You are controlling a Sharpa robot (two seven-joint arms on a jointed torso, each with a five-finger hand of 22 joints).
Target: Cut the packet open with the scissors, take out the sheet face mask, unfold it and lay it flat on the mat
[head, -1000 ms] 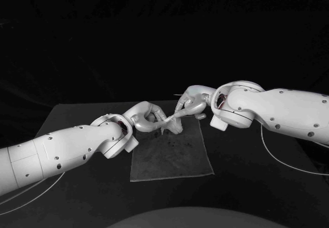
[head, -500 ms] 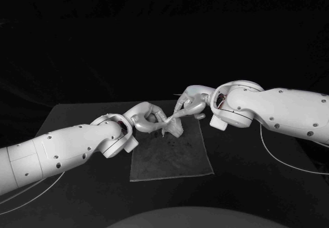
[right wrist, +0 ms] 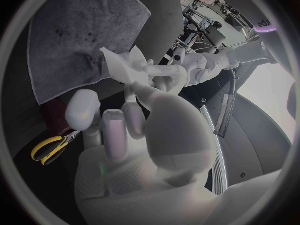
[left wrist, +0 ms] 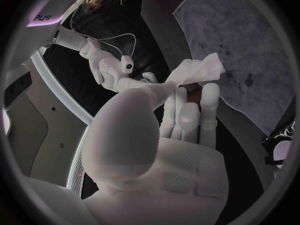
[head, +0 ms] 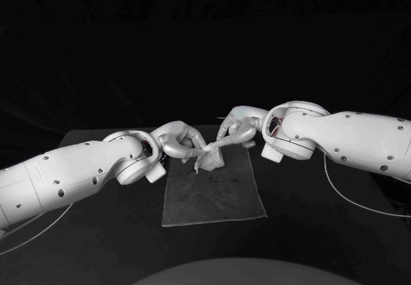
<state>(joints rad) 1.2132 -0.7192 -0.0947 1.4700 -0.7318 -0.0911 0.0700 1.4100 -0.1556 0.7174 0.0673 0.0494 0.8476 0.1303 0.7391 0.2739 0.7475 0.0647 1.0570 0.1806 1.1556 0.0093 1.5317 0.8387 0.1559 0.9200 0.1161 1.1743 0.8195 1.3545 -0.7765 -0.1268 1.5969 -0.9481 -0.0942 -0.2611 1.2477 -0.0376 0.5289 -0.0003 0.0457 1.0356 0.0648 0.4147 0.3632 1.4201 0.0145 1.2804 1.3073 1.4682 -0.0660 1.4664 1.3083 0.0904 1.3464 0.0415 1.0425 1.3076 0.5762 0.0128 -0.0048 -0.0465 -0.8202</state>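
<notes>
Unfolding is the step in hand: the sheet mask (head: 209, 158), out of its packet and crumpled, hangs over the mat's (head: 214, 199) 12 o'clock end — pinched by the left hand (head: 178, 144) at its 10 o'clock and the right hand (head: 238, 127) at its 2 o'clock. Next, the 2 hands likely need to draw gently apart.

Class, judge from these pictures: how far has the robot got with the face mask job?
Done: the scissors lie set aside and the mask is out. In hand: the left robot hand and right robot hand hold it bunched above the mat. Left: unfolding, laying flat.
</notes>
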